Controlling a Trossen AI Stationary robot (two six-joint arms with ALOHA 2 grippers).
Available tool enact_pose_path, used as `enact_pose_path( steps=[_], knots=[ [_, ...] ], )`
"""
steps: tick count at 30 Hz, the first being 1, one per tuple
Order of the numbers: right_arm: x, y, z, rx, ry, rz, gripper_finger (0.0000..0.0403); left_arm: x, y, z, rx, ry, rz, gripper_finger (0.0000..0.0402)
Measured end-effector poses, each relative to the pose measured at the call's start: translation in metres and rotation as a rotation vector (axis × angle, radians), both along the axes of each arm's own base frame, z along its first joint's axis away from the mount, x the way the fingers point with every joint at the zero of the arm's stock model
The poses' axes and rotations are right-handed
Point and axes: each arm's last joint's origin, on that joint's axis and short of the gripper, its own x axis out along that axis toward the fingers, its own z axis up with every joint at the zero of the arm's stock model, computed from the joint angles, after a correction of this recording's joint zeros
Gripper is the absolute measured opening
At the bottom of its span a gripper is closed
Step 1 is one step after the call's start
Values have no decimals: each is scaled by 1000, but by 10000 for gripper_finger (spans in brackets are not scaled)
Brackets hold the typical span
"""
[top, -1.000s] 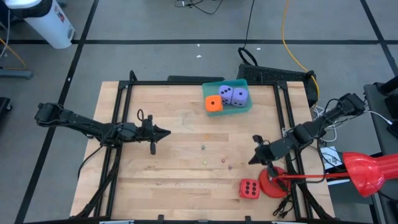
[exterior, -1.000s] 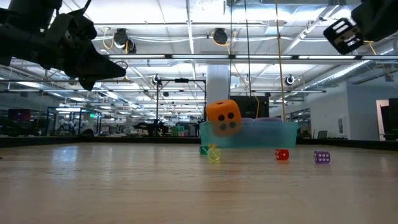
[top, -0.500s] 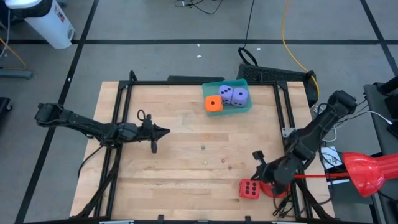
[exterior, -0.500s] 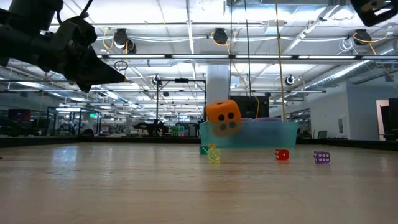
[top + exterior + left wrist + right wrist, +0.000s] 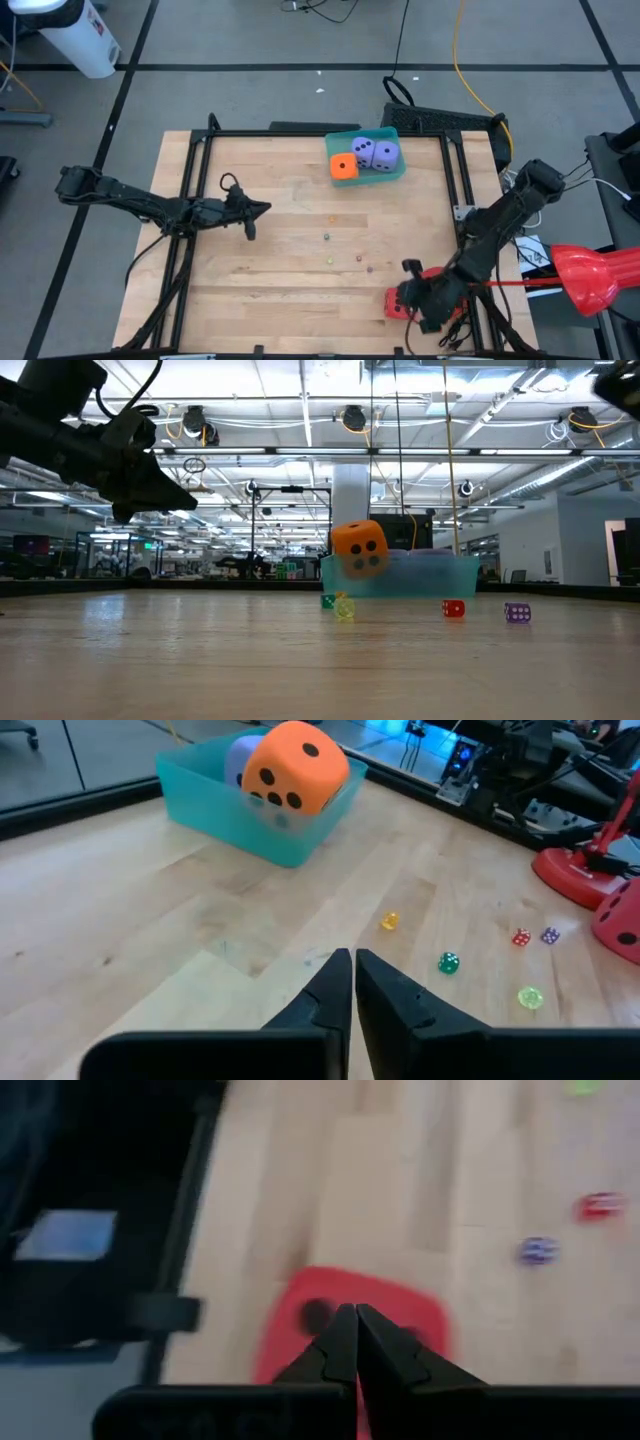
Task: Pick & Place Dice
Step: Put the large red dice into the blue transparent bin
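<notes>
Two lavender dice [image 5: 374, 153] lie in a teal bin [image 5: 398, 172] at the table's far edge. The orange die [image 5: 343, 167] [image 5: 293, 768] sits at the bin's left corner, against its rim. The red die [image 5: 396, 304] [image 5: 350, 1330] rests on the table near the near right corner. My right gripper [image 5: 408, 298] [image 5: 347, 1320] is shut and directly over it, hiding most of it. My left gripper [image 5: 264, 209] [image 5: 352, 965] is shut and hovers above the table's left middle, holding nothing. My right gripper's shut fingertips [image 5: 340, 1342] point down from above at the red die's top face [image 5: 300, 1315]. I cannot tell whether they touch it.
Several tiny coloured dice [image 5: 345, 255] [image 5: 448, 962] are scattered on the wood mid-table. A red disc base [image 5: 433, 273] stands just right of the red die under my right arm, with a red cone-shaped piece [image 5: 585, 278] off the table's right. Black rails frame the table's edges [image 5: 190, 200].
My right arm has swung toward the table's near edge and down, from beside the red disc to directly over the red die, its fingers staying shut. The dice have not moved.
</notes>
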Motion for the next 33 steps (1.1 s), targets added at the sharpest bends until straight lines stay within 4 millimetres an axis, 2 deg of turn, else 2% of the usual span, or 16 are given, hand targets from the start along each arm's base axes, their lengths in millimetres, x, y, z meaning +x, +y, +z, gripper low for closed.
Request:
enact_pose_path(
  steps=[8, 17, 23, 28, 33],
  knots=[
    [-3, 27, -1, 79, 42, 54, 0, 0, 0, 0, 19, 9, -5, 6],
    [-3, 39, -31, 77, 195, 116, 0, 0, 0, 0, 21, 11, -5, 26],
    [6, 27, -49, -18, 197, 91, 0, 0, 0, 0, 45, 20, -12, 14],
    [20, 3, -57, -162, 151, 8, 0, 0, 0, 1, 39, 7, -11, 4],
    [36, -22, -64, -224, 138, -19, 0, 0, 0, 1, 44, 7, -11, 23]
  ],
)
